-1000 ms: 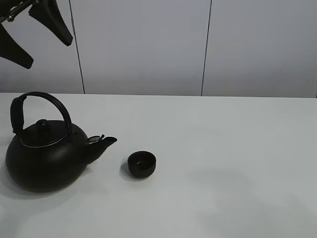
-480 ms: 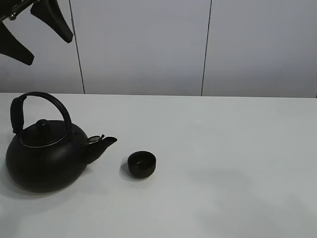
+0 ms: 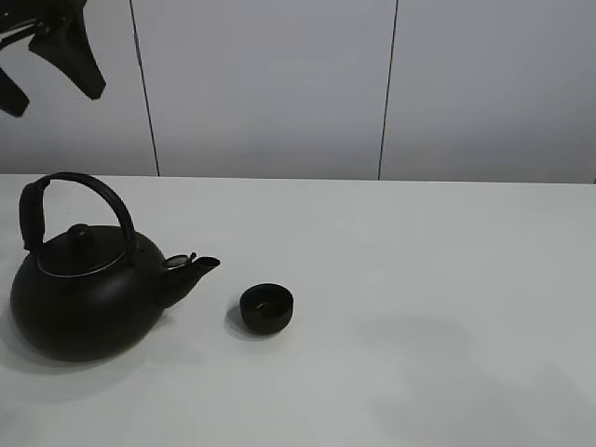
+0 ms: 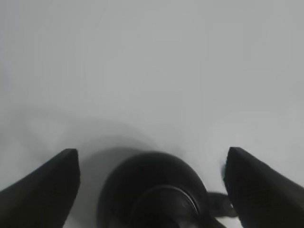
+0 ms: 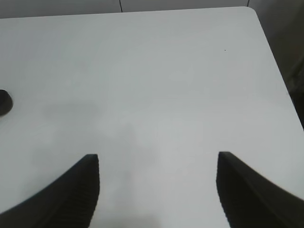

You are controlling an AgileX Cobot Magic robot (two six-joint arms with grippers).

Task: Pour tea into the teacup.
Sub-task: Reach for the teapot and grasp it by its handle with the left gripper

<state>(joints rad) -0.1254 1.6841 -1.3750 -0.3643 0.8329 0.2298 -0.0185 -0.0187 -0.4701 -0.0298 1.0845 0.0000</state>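
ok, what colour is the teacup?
Matte black. The teacup shows best in the exterior high view.

**Exterior high view:** set above the front of the table (image 3: 447, 279), it faces across it to the panelled wall (image 3: 270, 84) at middle range.

**Left wrist view:** it looks steeply down from well above the kettle (image 4: 156, 190), which the exterior view shares.

**Right wrist view:** it looks down on the table's right part. It shares only the teacup (image 5: 4, 102) at its frame's edge.
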